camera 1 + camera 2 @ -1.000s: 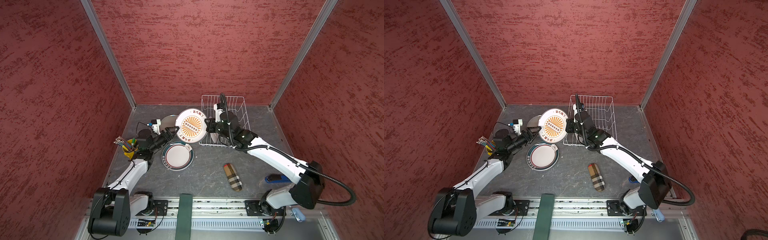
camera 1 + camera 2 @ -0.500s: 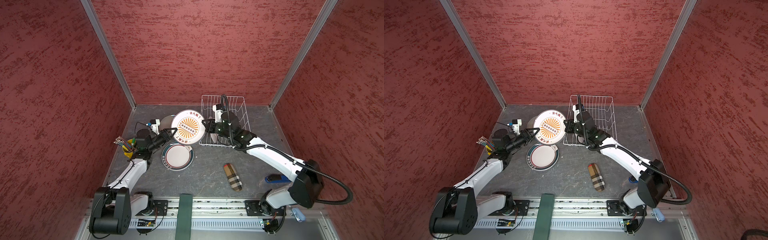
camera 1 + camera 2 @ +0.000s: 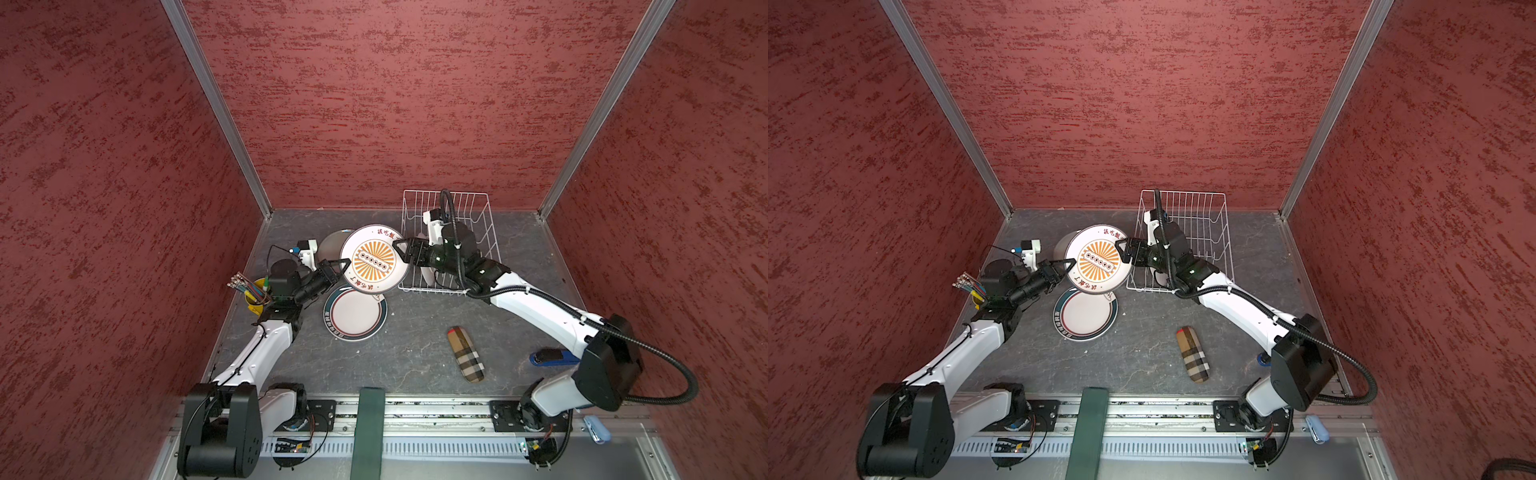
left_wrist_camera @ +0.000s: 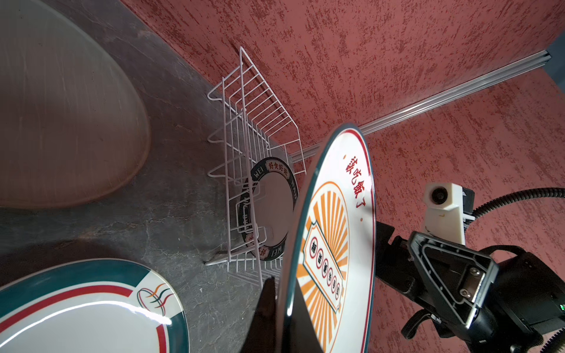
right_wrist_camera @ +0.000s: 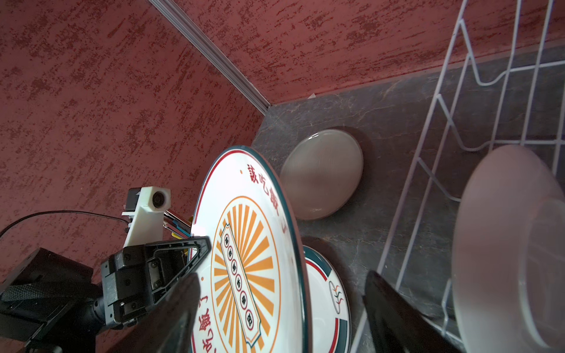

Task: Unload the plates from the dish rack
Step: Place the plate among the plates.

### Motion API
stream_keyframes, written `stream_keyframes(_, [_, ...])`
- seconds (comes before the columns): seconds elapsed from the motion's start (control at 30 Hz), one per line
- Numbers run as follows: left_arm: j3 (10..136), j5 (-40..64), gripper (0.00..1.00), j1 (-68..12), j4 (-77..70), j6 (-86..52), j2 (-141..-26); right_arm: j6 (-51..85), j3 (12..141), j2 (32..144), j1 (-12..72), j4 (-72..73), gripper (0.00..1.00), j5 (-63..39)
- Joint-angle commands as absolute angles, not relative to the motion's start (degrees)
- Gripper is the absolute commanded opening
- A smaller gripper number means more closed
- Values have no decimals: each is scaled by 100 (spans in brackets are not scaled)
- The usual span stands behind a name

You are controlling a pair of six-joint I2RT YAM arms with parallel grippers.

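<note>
Left fingers (image 3: 341,263) clamp the sunburst plate (image 3: 372,261) by its rim; right fingers (image 3: 405,249) gape astride the opposite edge. Red Chinese characters mark it.

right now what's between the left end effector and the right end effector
The orange sunburst plate, seen in both top views: the left end effector is shut on its rim, the right end effector stands open at the opposite rim.
</note>
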State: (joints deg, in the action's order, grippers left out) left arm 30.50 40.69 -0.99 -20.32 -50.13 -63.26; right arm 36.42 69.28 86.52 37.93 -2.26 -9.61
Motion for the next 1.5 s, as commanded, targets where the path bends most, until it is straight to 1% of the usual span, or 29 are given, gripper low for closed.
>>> stream_keyframes(0.0, [3076,3808,0,-53,-1594,-4599,-5976,3487,7058,8373,3744,-312,89,-716])
stream_keyframes(0.17, [3171,3080,0,-35,-366,-4134,-5405,3355,6989,8131,3679,-503,90,-492])
stream_keyframes(0.33, [3140,2358,0,-26,418,-3802,-4924,3366,6818,7984,3575,-509,90,-411])
stream_keyframes(0.53, [2858,1844,0,-18,1017,-3831,-4656,3297,6706,7813,3499,-636,90,-188])
stream_keyframes(0.8, [2349,1611,0,-19,1160,-4159,-4423,3284,6701,7763,3411,-780,90,-187])
stream_keyframes(1.47, [1512,1762,0,-18,591,-4658,-4498,3261,6833,7985,3384,-808,90,-214])
